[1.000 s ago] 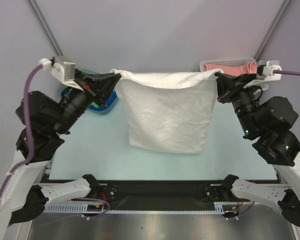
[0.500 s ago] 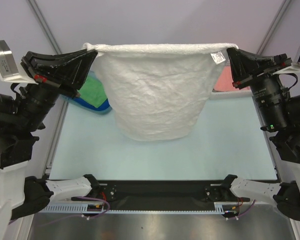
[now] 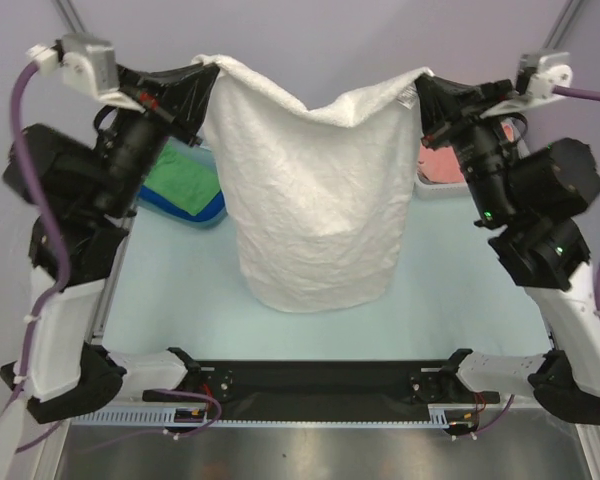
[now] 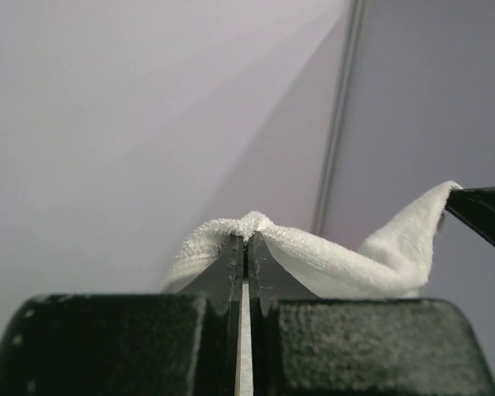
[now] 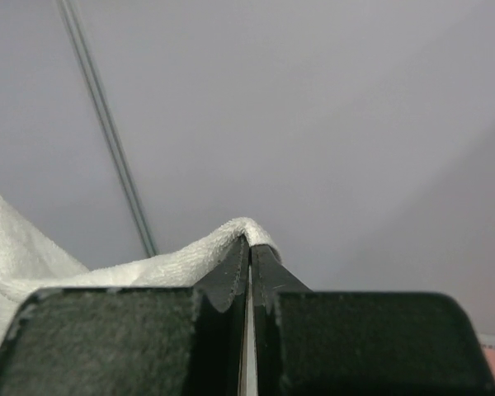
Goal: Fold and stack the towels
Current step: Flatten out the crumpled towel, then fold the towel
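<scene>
A white towel hangs in the air over the table, held by its two top corners. My left gripper is shut on the left corner, which bunches over its tips in the left wrist view. My right gripper is shut on the right corner, seen over its tips in the right wrist view. The top edge sags in the middle. The towel's bottom edge hangs low, near the table. A green towel lies in the blue tray at the back left. A salmon pink towel lies at the back right.
The pale blue table top spreads under the towel. The white basket holds the pink towel at the back right. Grey walls and frame posts close in the back and sides.
Both grippers have risen, then come closer together, so the towel's stretched top edge now sags in the middle. The towel hangs narrower.
</scene>
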`<state>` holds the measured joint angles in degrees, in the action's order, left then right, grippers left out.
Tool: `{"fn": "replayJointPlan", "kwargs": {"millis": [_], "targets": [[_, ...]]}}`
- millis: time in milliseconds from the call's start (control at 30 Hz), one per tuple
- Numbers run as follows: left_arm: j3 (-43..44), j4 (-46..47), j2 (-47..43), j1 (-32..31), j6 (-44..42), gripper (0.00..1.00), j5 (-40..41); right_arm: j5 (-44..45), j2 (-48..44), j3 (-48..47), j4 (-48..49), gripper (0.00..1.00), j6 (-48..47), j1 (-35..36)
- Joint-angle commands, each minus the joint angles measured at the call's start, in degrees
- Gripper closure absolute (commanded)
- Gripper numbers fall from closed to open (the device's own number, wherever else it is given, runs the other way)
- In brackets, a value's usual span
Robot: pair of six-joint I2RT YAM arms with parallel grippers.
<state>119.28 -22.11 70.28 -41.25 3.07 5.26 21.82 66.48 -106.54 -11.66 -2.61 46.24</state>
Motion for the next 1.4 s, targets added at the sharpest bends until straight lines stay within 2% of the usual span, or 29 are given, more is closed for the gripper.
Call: {"fn": "replayJointPlan", "kwargs": {"millis": [0,33,67,133,233,333,433,567,633,833,1133,1367], "targets": [[-2.3,3.5,5.7,9.2,5.3,1.0,-4.6,-4.7,5.8,-1.1,2.6,1.0,1.4,-8.4],[-3.2,4.6,6.9,10.7,6.1,1.0,-6.3,-7.9,7.1,-1.6,2.1,1.0,6.3,-12.4],[-4.1,5.3,8.1,11.7,6.5,1.0,-7.3,-14.9,8.7,-1.7,2.3,1.0,9.2,-15.8],[-4.1,7.0,12.6,14.4,7.8,1.0,-8.6,-20.7,14.0,-1.5,3.9,1.0,12.8,-24.2],[-3.5,10.6,20.1,18.8,11.1,1.0,-11.9,-28.2,22.8,-1.8,7.3,1.0,18.2,-30.7],[0.1,13.2,27.9,22.3,13.1,1.0,-14.7,-33.0,32.4,-4.3,10.5,1.0,22.1,-34.2],[7.2,15.2,39.5,24.5,14.1,0.99,-15.4,-36.1,42.5,-10.4,12.9,1.0,24.1,-37.0],[20.5,15.2,54.3,27.5,16.5,1.0,-15.7,-39.0,53.5,-20.4,12.8,1.0,25.7,-39.3],[22.0,16.6,56.7,28.4,17.3,1.0,-16.9,-39.7,56.7,-24.8,12.2,1.0,26.4,-39.7],[15.5,21.8,57.8,29.4,18.3,1.0,-18.4,-40.1,60.2,-22.5,14.1,1.0,27.8,-40.2],[1.8,24.9,50.1,28.1,15.7,1.0,-18.3,-38.5,54.3,-11.3,15.2,1.0,28.5,-39.3],[-17.8,30.3,41.9,26.1,19.4,1.0,-18.3,-37.6,48.6,-2.6,9.6,1.0,30.5,-39.9]]}}
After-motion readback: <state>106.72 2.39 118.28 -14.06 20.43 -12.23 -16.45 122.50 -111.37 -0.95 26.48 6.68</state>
